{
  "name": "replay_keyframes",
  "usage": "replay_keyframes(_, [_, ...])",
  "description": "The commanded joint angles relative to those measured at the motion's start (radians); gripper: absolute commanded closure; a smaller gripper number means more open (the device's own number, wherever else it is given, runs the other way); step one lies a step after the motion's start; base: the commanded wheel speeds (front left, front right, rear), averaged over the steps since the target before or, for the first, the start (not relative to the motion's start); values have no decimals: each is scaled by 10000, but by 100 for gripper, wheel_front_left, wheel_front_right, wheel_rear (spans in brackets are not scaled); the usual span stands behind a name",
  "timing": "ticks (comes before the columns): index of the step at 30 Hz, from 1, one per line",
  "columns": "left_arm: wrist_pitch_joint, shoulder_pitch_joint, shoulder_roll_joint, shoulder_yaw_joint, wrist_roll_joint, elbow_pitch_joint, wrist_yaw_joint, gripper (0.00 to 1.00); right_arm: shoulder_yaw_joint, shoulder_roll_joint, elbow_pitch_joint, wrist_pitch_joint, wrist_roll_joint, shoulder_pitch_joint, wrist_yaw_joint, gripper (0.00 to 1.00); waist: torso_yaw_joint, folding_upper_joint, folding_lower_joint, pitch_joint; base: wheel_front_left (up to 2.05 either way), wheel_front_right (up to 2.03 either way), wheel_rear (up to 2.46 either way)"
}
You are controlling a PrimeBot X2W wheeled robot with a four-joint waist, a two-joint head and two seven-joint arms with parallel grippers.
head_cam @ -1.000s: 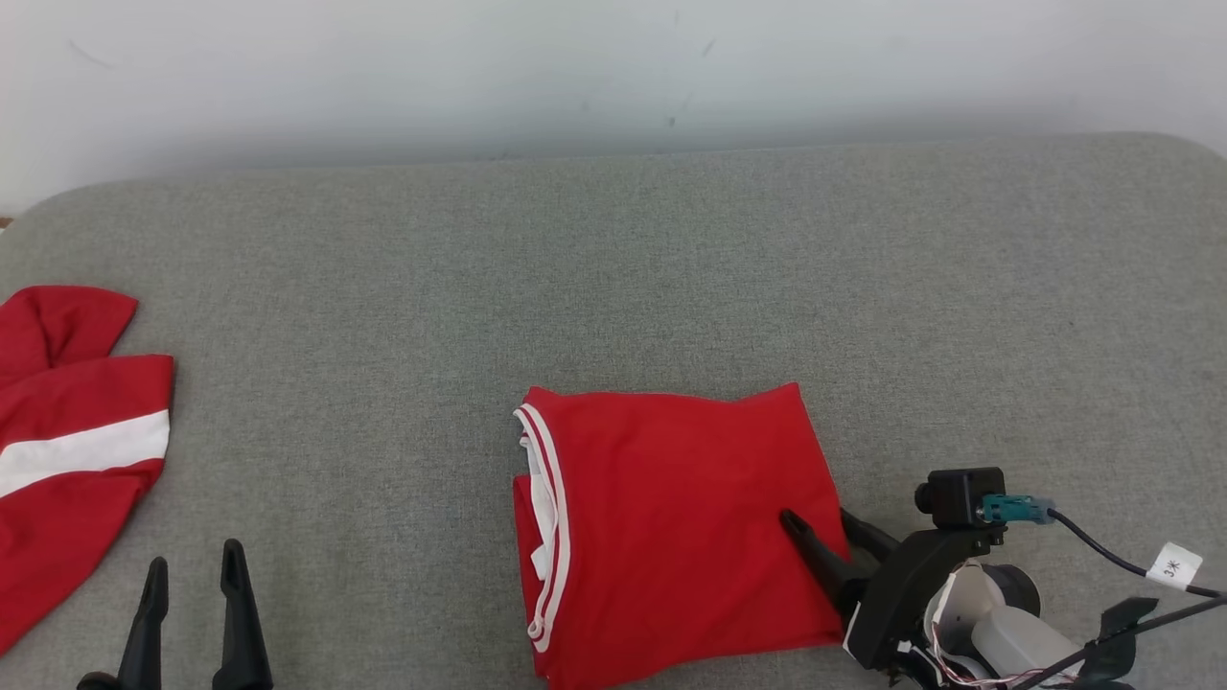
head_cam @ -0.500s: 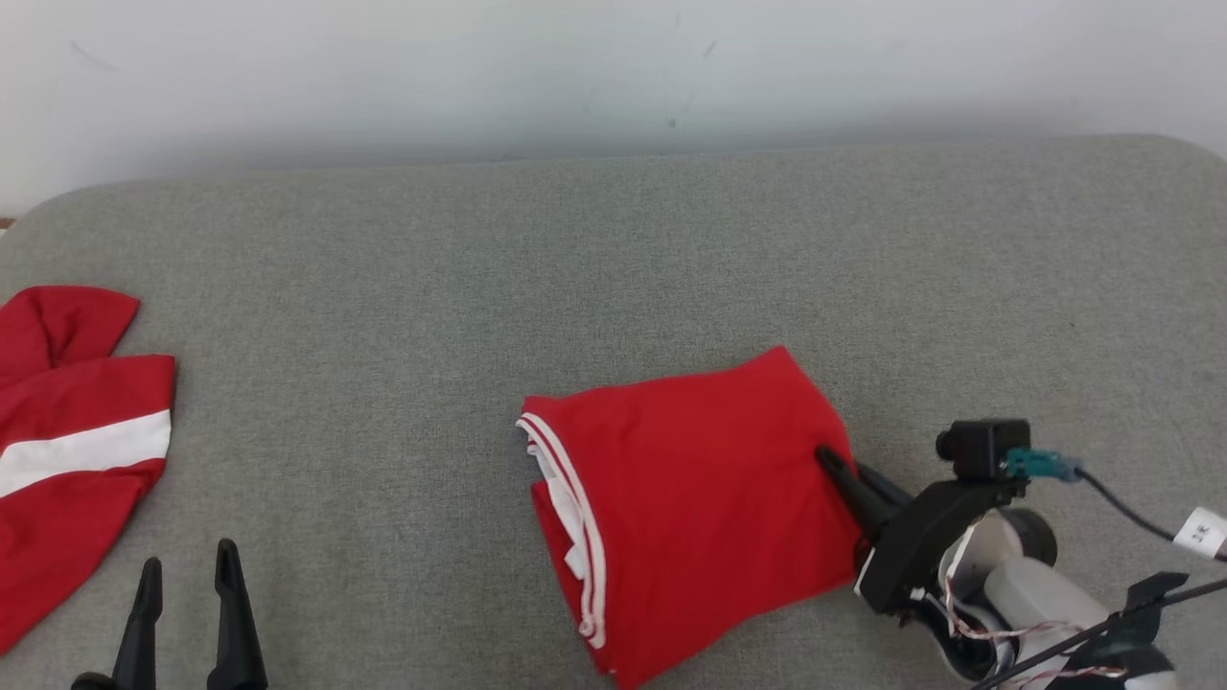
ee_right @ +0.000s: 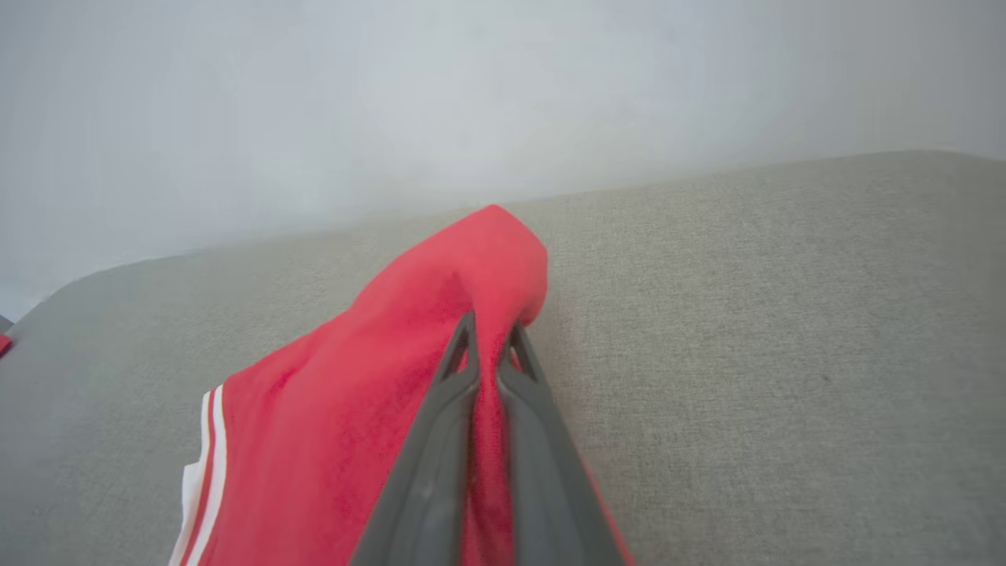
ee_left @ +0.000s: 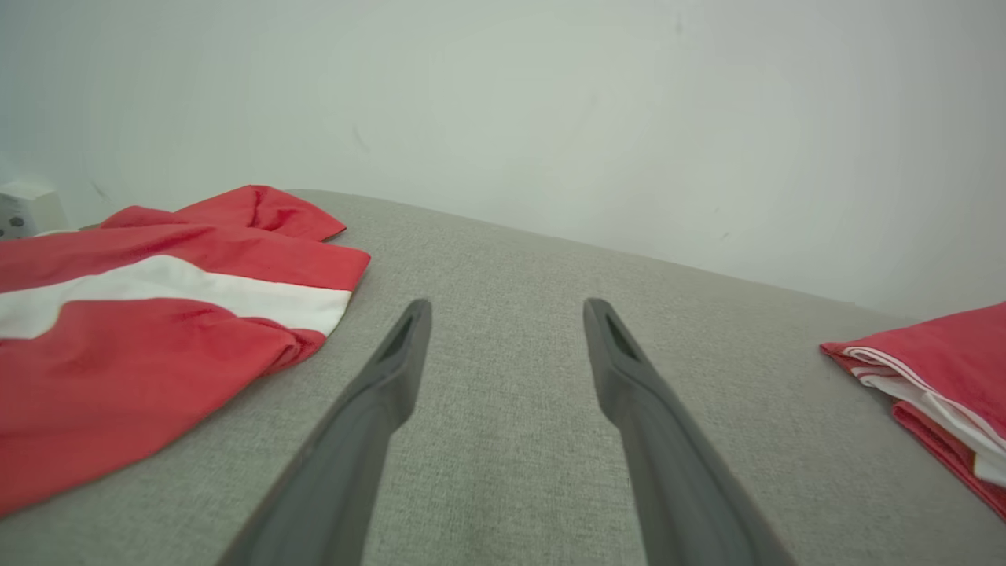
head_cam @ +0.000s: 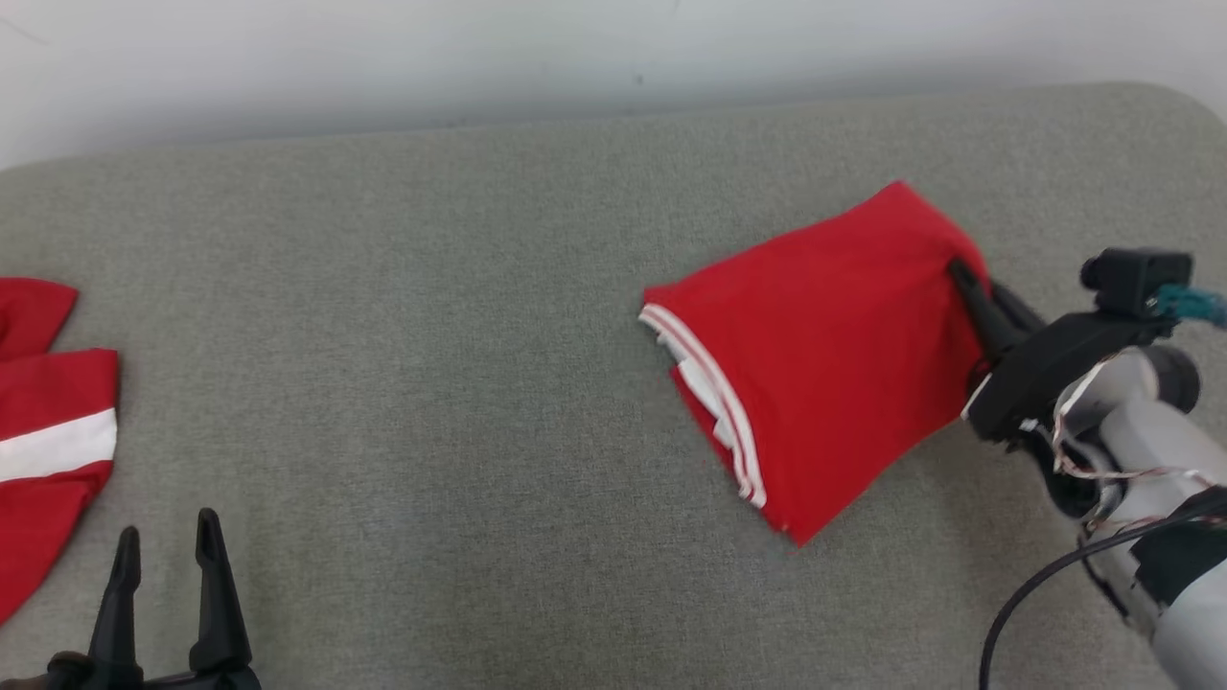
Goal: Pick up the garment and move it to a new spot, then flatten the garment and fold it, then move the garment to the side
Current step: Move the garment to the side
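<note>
My right tool [head_cam: 963, 278] is pinched tight on the right edge of the garment [head_cam: 824, 335]. The garment is red and folded, with white and red stripes along its left edge. It lies on the right part of the gray bench [head_cam: 431, 287], and the edge I hold is bunched up. My left tool [head_cam: 165, 527] is wide apart and holds nothing, low on the left. Near it lies another red cloth [head_cam: 48, 450] with a white band.

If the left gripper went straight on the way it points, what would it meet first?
Nothing close: the open left gripper faces grey fabric tabletop, then probably the white wall. The red-and-white cloth lies left of that line; depth is unclear.
</note>
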Motion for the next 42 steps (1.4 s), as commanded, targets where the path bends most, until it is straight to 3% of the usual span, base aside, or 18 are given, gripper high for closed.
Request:
replay_keyframes(1, [-31, -114, 6, 58, 116, -90, -27, 0, -50, -127, 127, -98, -57, -242, 5, 100, -191, -1, 0, 331, 0, 0, 0])
replay_keyframes(18, [-35, -492, 298, 677, 609, -996, -336, 0, -564, -1383, 1961, -652, -407, -2761, 5, 100, -731, -1, 0, 1820, 0, 0, 0])
replay_keyframes(29, [-30, -531, 645, 887, 681, -1464, -332, 0, -269, -2198, 2830, -568, -1131, -4278, 3, 100, -897, -1, 0, 2586, 0, 0, 0])
replay_keyframes(41, [9, -544, 815, 910, 601, -1683, -248, 0, 92, -2265, 3610, -506, -1465, -4955, 3, 100, -880, -1, 0, 2818, 0, 0, 0])
replay_keyframes(42, [9, -548, 815, 904, 595, -1675, -228, 0, 119, -2236, 3680, -530, -1510, -4989, 3, 78, -875, -1, 0, 2814, 0, 0, 0])
